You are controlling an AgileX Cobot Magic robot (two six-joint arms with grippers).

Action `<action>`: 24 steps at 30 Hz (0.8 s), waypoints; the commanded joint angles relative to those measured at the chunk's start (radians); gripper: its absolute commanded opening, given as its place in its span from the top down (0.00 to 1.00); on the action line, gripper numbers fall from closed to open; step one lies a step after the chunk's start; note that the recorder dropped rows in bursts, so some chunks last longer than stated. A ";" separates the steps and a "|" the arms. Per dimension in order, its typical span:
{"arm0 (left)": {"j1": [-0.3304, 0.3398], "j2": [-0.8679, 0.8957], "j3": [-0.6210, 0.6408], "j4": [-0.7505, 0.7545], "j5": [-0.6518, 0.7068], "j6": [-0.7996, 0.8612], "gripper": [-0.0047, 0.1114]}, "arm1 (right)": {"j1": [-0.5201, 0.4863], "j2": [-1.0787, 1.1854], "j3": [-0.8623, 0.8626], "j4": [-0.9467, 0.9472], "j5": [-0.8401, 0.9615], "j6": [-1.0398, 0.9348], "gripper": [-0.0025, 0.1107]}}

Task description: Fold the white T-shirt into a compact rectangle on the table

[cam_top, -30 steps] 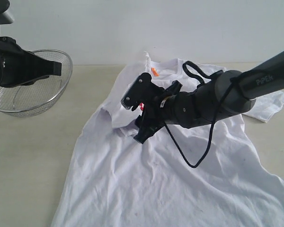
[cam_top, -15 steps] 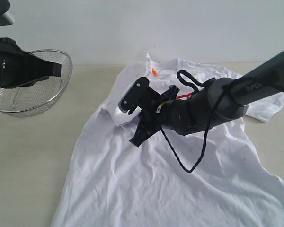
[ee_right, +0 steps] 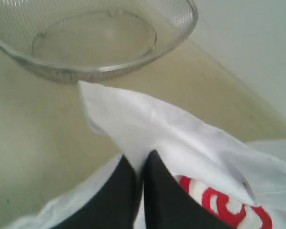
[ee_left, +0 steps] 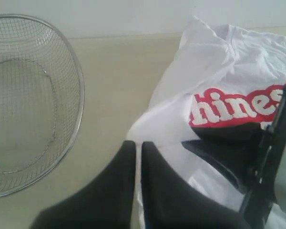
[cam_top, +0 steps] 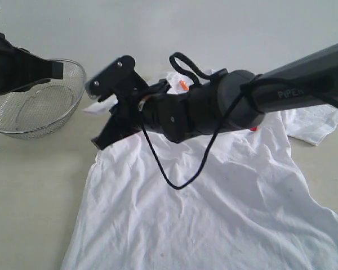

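Note:
The white T-shirt (cam_top: 214, 197) lies spread on the table (cam_top: 34, 185), its red lettering (ee_left: 233, 107) partly showing. My right arm reaches across to the left. Its gripper (cam_top: 104, 109) is shut on the shirt's left sleeve (ee_right: 133, 114) and holds it lifted, stretched toward the mesh bowl. In the right wrist view the fingertips (ee_right: 142, 162) pinch the white cloth between them. My left gripper (cam_top: 59, 69) hovers above the bowl, left of the shirt. Its fingers (ee_left: 134, 145) are shut with nothing in them.
A round wire-mesh bowl (cam_top: 39, 112) stands on the table at the back left, close to the lifted sleeve. The shirt's other sleeve (cam_top: 318, 121) lies flat at the right. A pale wall runs behind the table's far edge.
My right gripper closed on the sleeve that lay folded over the chest and carried it up and left toward the bowl. The left arm rose slightly.

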 commanded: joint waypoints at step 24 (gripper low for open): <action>0.001 -0.047 0.006 0.009 0.081 0.026 0.92 | 0.000 0.102 -0.375 -0.001 0.284 0.364 0.70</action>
